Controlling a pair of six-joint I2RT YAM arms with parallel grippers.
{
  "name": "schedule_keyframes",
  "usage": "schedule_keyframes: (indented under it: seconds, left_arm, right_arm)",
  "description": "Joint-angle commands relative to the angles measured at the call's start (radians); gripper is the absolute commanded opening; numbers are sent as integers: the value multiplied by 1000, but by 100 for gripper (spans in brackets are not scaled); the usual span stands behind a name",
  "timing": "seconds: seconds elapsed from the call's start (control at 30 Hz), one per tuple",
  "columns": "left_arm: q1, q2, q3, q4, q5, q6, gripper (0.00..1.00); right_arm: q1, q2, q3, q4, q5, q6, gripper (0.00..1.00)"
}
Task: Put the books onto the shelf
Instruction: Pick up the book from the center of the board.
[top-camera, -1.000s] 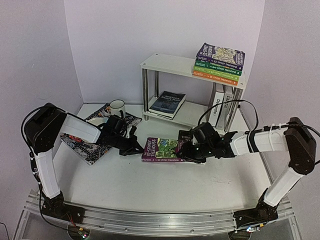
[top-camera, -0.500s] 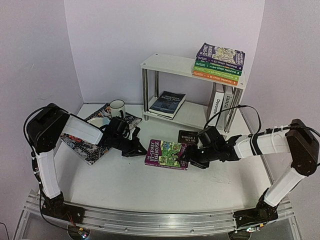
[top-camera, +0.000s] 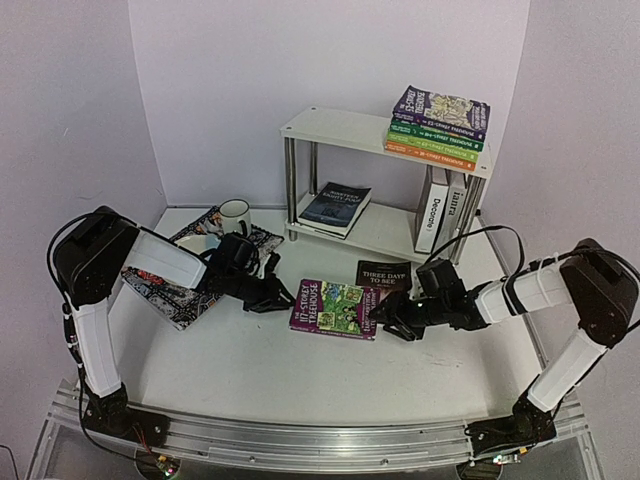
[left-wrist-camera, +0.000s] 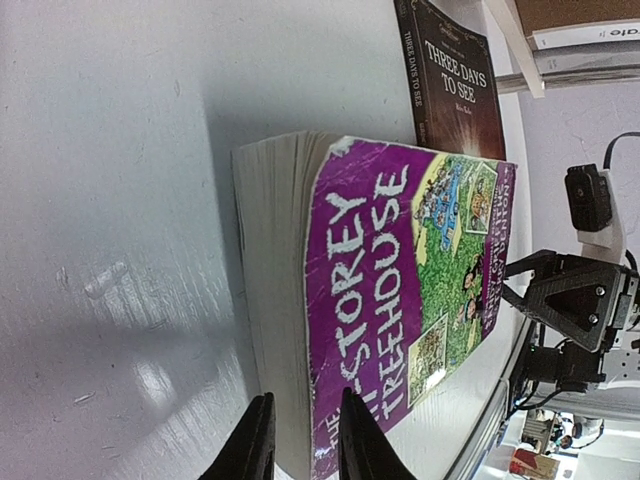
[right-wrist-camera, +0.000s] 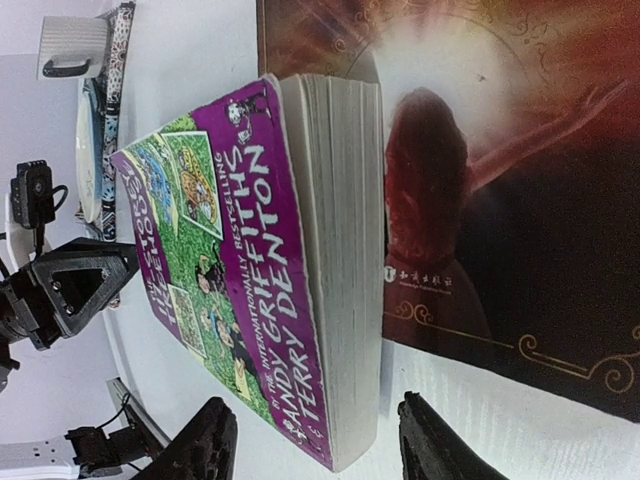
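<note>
A purple book (top-camera: 335, 307) lies flat mid-table, cover up, with a black book (top-camera: 383, 275) just behind it. My left gripper (top-camera: 275, 295) sits at its left edge. Its jaws are open only a narrow gap, and the book's page edge (left-wrist-camera: 275, 330) shows through it. At the book's right end my right gripper (top-camera: 385, 325) is open wide. Its fingers (right-wrist-camera: 215, 445) stand clear on either side of the corner (right-wrist-camera: 345, 440). The white shelf (top-camera: 340, 128) at the back holds a stack of books (top-camera: 440, 125) on top. A dark book (top-camera: 335, 207) and upright white books (top-camera: 440, 210) are below.
A white mug (top-camera: 234, 212) and a patterned placemat (top-camera: 185, 295) lie at the left behind my left arm. The right arm's cable loops near the shelf's right legs (top-camera: 470, 235).
The purple book has slid a little right and toward me. My right gripper has drawn back to the right, uncovering the black book. The left jaws have parted slightly.
</note>
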Motion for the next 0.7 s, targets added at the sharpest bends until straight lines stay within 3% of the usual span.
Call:
schedule_keyframes:
  seconds: [0.0,0.47,0.67]
  left_arm:
    - [0,-4,48,25,7,19,24]
    - [-1,20,65,25,24,18,24]
    - [-1,26,68,25,30,15,24]
  right_arm:
    - [-15,37,-36,150,-67,63,55]
    - [-56,199,-174,611,-113,219,48]
    - [-57,252,-195,701,-111,237,42]
